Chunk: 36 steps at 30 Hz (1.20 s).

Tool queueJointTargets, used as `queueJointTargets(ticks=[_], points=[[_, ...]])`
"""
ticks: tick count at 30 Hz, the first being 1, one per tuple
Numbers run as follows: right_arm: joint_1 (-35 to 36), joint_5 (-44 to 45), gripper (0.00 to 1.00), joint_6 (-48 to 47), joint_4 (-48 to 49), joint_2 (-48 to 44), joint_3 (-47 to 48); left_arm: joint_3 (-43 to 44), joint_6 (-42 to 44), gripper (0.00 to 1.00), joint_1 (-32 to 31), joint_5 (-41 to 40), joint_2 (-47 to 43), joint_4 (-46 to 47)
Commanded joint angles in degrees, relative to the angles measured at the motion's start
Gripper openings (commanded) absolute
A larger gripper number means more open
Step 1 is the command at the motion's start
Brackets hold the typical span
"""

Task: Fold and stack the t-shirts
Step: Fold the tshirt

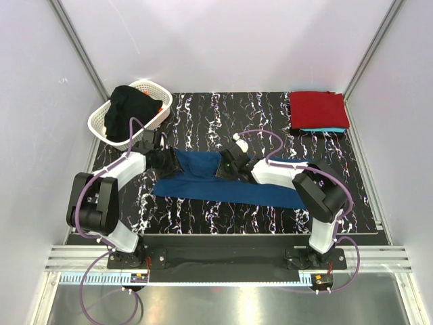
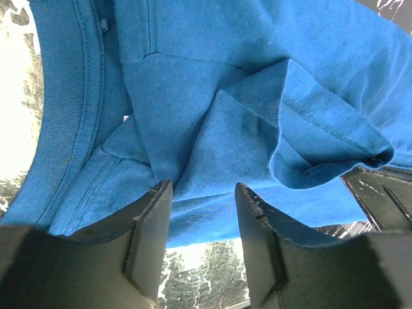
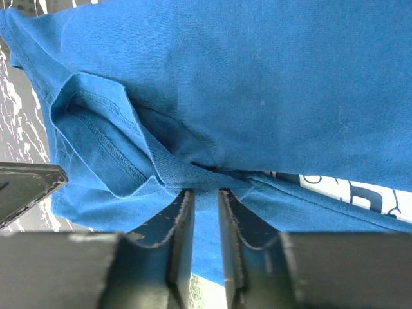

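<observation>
The navy blue t-shirt (image 1: 203, 184) lies partly folded across the middle of the table. It fills the left wrist view (image 2: 225, 77) and the right wrist view (image 3: 257, 77), where a bit of its white print (image 3: 351, 191) shows. My left gripper (image 1: 164, 160) (image 2: 203, 190) is open at the shirt's left end, with the cloth edge between its fingertips. My right gripper (image 1: 225, 166) (image 3: 205, 192) is shut on a fold near the shirt's middle top. The folded red t-shirt (image 1: 318, 107) lies on the turquoise one (image 1: 326, 129) at the back right.
The white lattice basket (image 1: 101, 120) stands at the back left with a black cloth (image 1: 132, 105) in it, close behind my left arm. The black marbled mat (image 1: 203, 112) covers the table between white walls.
</observation>
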Motion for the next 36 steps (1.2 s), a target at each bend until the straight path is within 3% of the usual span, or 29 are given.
queueJointTargets(ticks=[1, 8, 16, 20, 25, 27, 28, 29, 34, 36], points=[[-0.56, 1.34, 0.31, -0.01, -0.8, -3.25, 0.65, -0.46, 0.42, 0.5, -0.16, 1.12, -0.24, 3.53], [-0.48, 1.34, 0.38, 0.07, -0.97, -2.99, 0.04, 0.07, -0.2, 0.51, -0.51, 1.74, 1.96, 4.85], [-0.48, 2.84, 0.39, -1.07, -1.06, -3.6, -1.63, 0.77, -0.2, 0.46, -0.86, 1.39, 3.89, 5.2], [-0.48, 3.54, 0.4, -1.51, -1.24, -3.69, -1.99, 1.38, -0.2, 0.38, -0.86, 1.39, 4.51, 5.29], [-0.56, 4.5, 0.39, -1.95, -1.15, -3.08, -1.46, 1.74, -0.29, 0.16, -1.03, 1.3, 4.33, 5.29], [-0.48, 4.94, 0.37, -2.04, -1.15, -2.72, -1.2, 1.65, -0.46, 0.1, -1.03, 1.39, 3.98, 5.38], [-0.56, 5.21, 0.34, -2.04, -1.15, -2.64, -1.11, 1.65, -0.46, 0.02, -0.95, 1.48, 3.89, 5.29], [-0.48, 5.38, 0.25, -2.04, -1.24, -2.64, -1.02, 1.56, -0.46, 0.0, -0.95, 1.39, 3.63, 5.29], [-0.48, 5.3, 0.0, -1.95, -1.24, -3.25, -1.54, 1.56, -1.25, 0.0, -1.03, 0.95, 2.49, 4.59], [-0.48, 4.86, 0.0, -1.25, -1.15, -4.39, -2.07, 1.39, -2.13, 0.0, -1.03, 0.34, 1.43, 3.71]])
